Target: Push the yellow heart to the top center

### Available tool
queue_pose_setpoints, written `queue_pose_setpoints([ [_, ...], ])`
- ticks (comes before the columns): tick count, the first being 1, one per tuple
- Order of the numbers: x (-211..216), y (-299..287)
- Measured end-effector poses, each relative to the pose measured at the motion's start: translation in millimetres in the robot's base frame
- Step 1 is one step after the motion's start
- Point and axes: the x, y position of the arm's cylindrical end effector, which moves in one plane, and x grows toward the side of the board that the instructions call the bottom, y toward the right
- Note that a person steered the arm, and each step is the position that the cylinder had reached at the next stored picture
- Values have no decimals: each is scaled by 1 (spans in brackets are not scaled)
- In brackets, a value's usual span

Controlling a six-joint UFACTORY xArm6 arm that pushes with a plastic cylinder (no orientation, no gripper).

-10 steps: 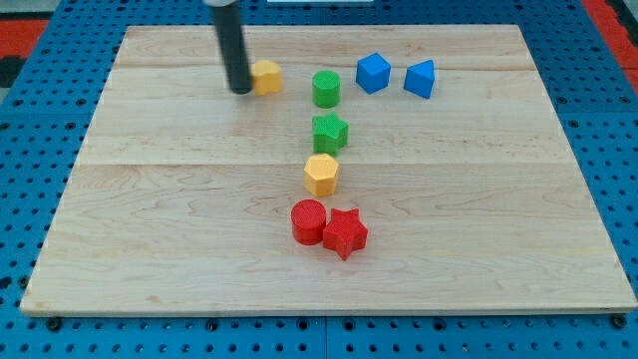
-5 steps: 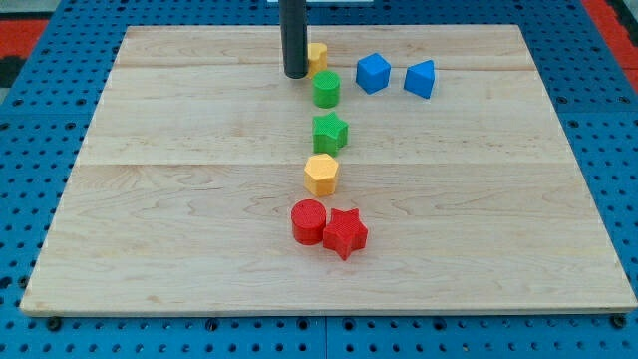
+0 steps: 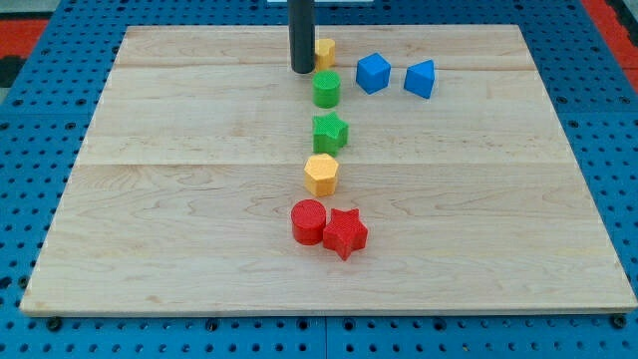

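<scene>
The yellow heart (image 3: 325, 52) sits near the top centre of the wooden board (image 3: 179, 199), partly hidden behind my rod. My tip (image 3: 301, 70) rests on the board against the heart's left side. Just below the heart stands a green cylinder (image 3: 326, 89). Whether the heart touches the cylinder cannot be told.
A column runs down from the cylinder: a green star (image 3: 330, 131) and a yellow hexagon (image 3: 321, 175). A red cylinder (image 3: 309, 221) and a red star (image 3: 345, 232) sit lower. Two blue blocks (image 3: 372, 73) (image 3: 421, 79) lie at the heart's right.
My tip has swept to the right and slightly up, pushing the yellow heart from the upper left of centre to the top centre above the green cylinder.
</scene>
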Motion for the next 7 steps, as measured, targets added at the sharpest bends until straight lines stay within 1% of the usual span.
queue_pose_setpoints([
  [2, 0, 0],
  [5, 0, 16],
  [7, 5, 58],
])
